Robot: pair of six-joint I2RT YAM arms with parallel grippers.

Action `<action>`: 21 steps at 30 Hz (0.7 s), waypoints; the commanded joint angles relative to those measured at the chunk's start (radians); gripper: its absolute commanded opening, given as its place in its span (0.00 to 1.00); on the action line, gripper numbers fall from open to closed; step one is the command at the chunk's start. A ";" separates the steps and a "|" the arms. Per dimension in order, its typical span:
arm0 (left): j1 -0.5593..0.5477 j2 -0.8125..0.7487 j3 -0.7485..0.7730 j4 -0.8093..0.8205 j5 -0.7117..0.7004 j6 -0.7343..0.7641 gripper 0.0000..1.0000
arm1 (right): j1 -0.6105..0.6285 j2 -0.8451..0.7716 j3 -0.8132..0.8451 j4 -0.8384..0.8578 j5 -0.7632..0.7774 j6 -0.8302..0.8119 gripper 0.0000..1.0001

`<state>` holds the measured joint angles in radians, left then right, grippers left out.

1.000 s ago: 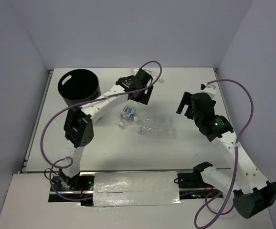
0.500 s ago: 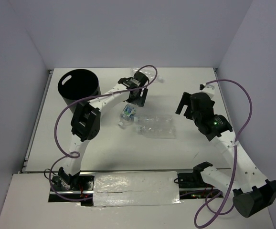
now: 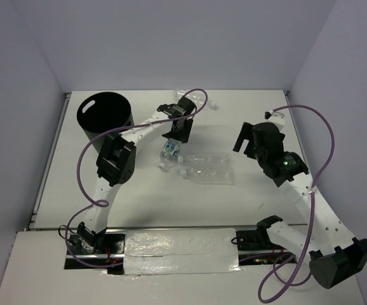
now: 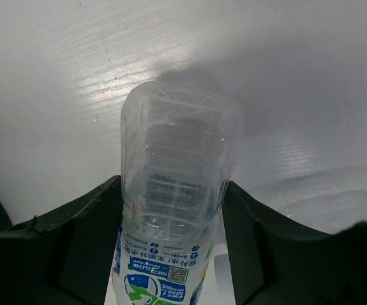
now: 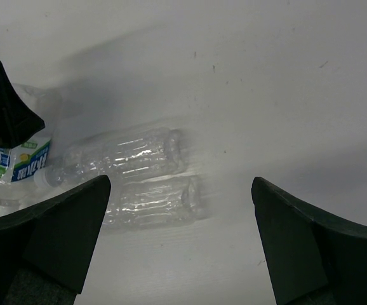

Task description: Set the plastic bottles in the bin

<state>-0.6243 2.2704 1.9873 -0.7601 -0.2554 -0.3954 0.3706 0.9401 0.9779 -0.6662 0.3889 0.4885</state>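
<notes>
A clear bottle with a blue-green label [image 3: 168,152] [image 4: 171,210] lies on the white table right of the black bin [image 3: 107,131]. My left gripper [image 3: 174,141] [image 4: 172,184] reaches down over it, and both fingers press against its sides. Two unlabelled clear bottles [image 3: 206,160] [image 3: 210,175] lie side by side just right of it; the right wrist view shows them too [image 5: 123,155] [image 5: 152,202], along with the labelled bottle [image 5: 18,166]. My right gripper [image 3: 242,136] [image 5: 180,183] hovers open to their right, holding nothing.
Another clear plastic item [image 3: 204,100] lies at the back of the table behind the left wrist. Purple cables loop off both arms. Grey walls close in the table at the back and sides.
The left gripper has come down onto the labelled bottle and its fingers have closed from wide open onto the bottle's sides. The right arm has barely moved.
</notes>
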 commanded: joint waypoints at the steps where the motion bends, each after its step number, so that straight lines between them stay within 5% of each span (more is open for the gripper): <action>1: -0.005 0.005 0.070 -0.051 -0.019 0.015 0.44 | 0.005 -0.009 0.047 0.025 0.018 -0.010 1.00; 10: 0.001 -0.349 0.289 -0.113 0.013 0.188 0.36 | 0.005 -0.004 0.067 0.034 0.022 -0.014 1.00; 16: 0.049 -0.624 0.246 0.039 0.027 0.291 0.45 | 0.007 0.011 0.081 0.042 0.010 -0.030 1.00; 21: 0.127 -0.801 0.070 0.266 -0.050 0.306 0.47 | 0.007 0.029 0.102 0.047 -0.010 -0.025 1.00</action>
<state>-0.5426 1.4921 2.1407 -0.6353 -0.2584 -0.1337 0.3706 0.9623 1.0290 -0.6567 0.3824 0.4736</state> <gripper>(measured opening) 0.701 0.994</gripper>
